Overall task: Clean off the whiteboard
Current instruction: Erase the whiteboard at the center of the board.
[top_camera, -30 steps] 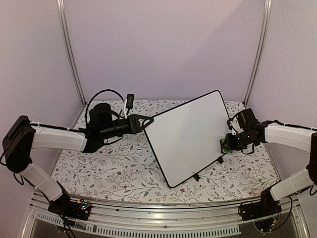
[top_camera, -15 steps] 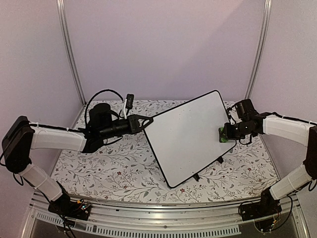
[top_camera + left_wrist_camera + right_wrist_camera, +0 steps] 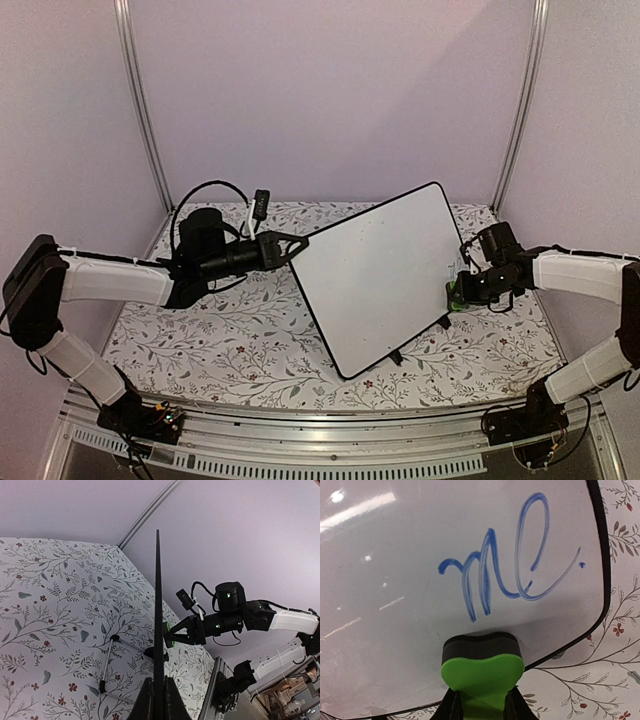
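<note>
The whiteboard [image 3: 375, 280] stands tilted on the table, white with a thin black rim. My left gripper [image 3: 298, 246] is shut on its left edge; in the left wrist view the board [image 3: 158, 595] is edge-on between my fingers [image 3: 146, 700]. My right gripper [image 3: 462, 290] is shut on a green eraser [image 3: 453, 293] at the board's right side. In the right wrist view the eraser [image 3: 482, 662] presses its black felt on the board [image 3: 395, 555], just below a blue marker scribble [image 3: 505, 572]. The face seen from the top camera shows this scribble only faintly.
The table has a floral cloth [image 3: 220, 340]. Black clip feet [image 3: 397, 356] hold the board's lower edge. A thin wire stand [image 3: 107, 662] lies behind the board. Metal posts [image 3: 140, 110] and purple walls enclose the back and sides.
My right gripper carried the eraser up along the board's right side, then back down to about where it was. The left gripper and the board have stayed still.
</note>
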{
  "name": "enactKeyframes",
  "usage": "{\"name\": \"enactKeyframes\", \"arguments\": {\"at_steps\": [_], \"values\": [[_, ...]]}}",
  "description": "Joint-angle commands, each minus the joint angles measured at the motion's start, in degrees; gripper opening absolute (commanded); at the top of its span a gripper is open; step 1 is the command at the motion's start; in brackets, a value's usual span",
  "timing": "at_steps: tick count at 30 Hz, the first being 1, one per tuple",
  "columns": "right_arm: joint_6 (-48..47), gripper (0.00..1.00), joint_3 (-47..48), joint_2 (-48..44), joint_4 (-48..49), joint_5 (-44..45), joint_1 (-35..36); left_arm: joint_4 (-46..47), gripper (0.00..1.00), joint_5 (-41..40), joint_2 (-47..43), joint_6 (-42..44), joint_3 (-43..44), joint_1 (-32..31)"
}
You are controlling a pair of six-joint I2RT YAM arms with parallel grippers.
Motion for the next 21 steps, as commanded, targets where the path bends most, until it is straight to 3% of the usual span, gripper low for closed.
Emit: {"name": "enactKeyframes", "arguments": {"at_steps": [1, 13, 21], "values": [[-1.45, 0.00, 1.10, 1.68, 3.93, -3.36, -0.08, -3.70, 0.00, 5.65, -1.50, 3.00, -0.40, -0.45], [-3.98, 0.00, 11.79, 6.48, 4.42, -5.84, -2.79, -7.58, 0.00, 4.15, -2.05, 4.08, 1.97, -0.48], [-4.50, 0.00, 10.33, 6.12, 4.37, -6.42, -3.11, -7.88, 0.00, 4.38, -1.53, 4.24, 2.24, -0.36]]}}
